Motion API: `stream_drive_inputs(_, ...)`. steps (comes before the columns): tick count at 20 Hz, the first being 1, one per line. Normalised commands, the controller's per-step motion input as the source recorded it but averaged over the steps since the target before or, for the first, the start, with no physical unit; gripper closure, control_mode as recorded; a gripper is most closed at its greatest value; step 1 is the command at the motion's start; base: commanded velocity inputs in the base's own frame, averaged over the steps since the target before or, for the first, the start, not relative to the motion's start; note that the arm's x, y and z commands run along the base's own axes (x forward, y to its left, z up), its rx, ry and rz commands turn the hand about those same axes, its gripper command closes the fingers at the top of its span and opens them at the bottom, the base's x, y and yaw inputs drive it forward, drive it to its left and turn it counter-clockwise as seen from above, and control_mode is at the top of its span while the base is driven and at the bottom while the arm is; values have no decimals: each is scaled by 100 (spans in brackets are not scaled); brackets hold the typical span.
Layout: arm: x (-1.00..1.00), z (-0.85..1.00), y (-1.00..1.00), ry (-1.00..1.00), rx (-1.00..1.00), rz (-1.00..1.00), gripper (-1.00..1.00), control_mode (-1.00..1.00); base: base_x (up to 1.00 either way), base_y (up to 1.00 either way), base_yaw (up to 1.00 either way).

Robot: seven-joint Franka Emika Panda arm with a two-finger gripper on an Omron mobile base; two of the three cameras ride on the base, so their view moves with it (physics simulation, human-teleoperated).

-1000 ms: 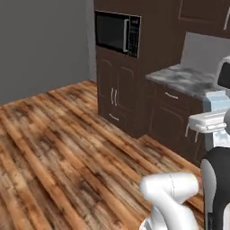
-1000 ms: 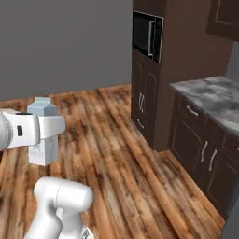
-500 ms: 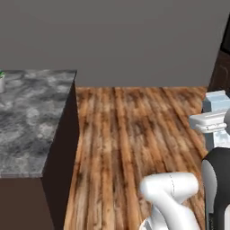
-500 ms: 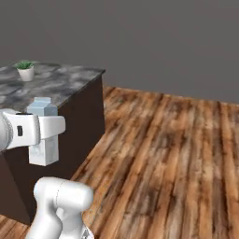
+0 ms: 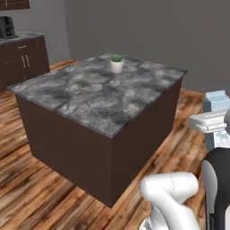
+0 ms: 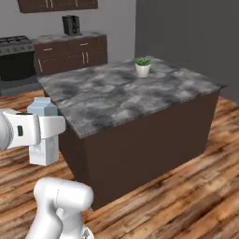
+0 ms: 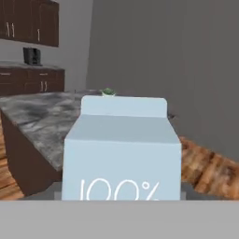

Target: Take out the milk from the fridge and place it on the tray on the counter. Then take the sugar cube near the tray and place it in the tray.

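The milk (image 7: pixel 122 149), a pale blue-and-white gable-top carton marked "100%", stands upright in my gripper (image 6: pixel 49 127), which is shut on it. In the right base view the milk (image 6: pixel 44 151) hangs over the wooden floor just left of a kitchen island. The left base view has the milk (image 5: pixel 215 101) and gripper (image 5: pixel 211 122) at the right edge. The tray, the sugar cube and the fridge are out of view. A grey marbled counter (image 6: pixel 70 37) over dark cabinets with silver handles runs along the back wall.
A dark-sided island with a grey marbled top (image 5: pixel 99 94) (image 6: pixel 116 93) stands close ahead, bearing a small potted plant (image 5: pixel 117 65) (image 6: pixel 142 69). A black coffee machine (image 6: pixel 71 24) sits on the back counter beside a stove (image 6: pixel 14 46). Wooden floor (image 5: pixel 45 193) surrounds the island.
The whole picture has swung with the base: the microwave wall went out of view and the island came in, now large and near. The milk stays in the shut gripper.
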Motion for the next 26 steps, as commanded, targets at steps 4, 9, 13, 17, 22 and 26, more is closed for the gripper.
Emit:
stream_drive_inputs(4,0,0,0,0,0,0,100,100,0,29,95)
stream_drive_inputs(9,0,0,0,0,0,0,100,100,10,78,72)
stream_drive_inputs(13,0,0,0,0,0,0,100,100,45,100,41)
stream_drive_inputs(17,0,0,0,0,0,0,100,100,79,100,16)
stream_drive_inputs(22,0,0,0,0,0,0,100,100,100,43,7)
stream_drive_inputs(26,0,0,0,0,0,0,100,100,100,13,5)
